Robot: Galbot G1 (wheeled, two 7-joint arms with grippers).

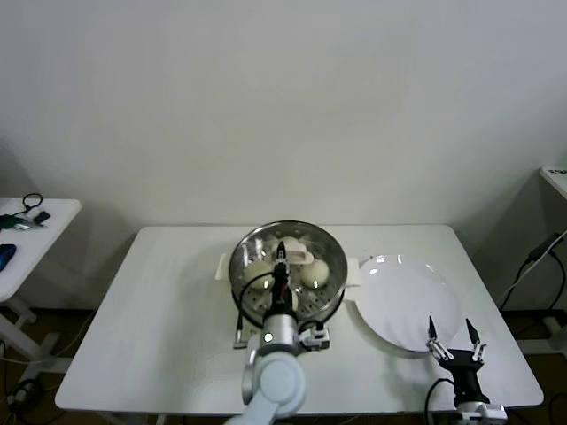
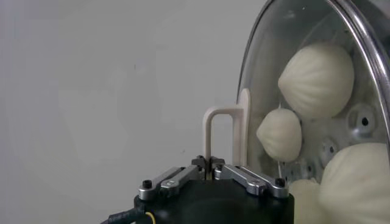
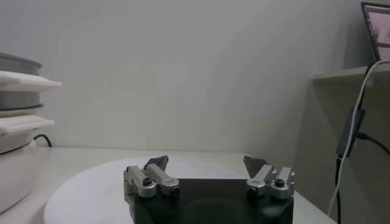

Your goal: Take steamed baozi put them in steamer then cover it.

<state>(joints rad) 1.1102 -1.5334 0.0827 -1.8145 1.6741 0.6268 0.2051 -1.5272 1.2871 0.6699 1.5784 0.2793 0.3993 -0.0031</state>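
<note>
The steamer (image 1: 237, 267) stands at the table's middle with several cream-white baozi (image 1: 315, 273) inside. The clear glass cover (image 1: 306, 239) lies over it. My left gripper (image 1: 281, 258) reaches in from the front and is shut on the cover's white handle (image 2: 219, 128). In the left wrist view the fingertips of the left gripper (image 2: 210, 164) pinch that handle, and baozi (image 2: 317, 79) show through the cover (image 2: 268, 55). My right gripper (image 1: 453, 339) waits open at the front right, by the white plate's near edge, with nothing between the fingers of the right gripper (image 3: 207, 165).
A flat white plate (image 1: 403, 301) lies right of the steamer; the right wrist view shows the plate (image 3: 91, 192) and the steamer's base (image 3: 15, 173). A black cable (image 1: 238, 329) runs down the steamer's front left. A side table (image 1: 27, 230) stands far left.
</note>
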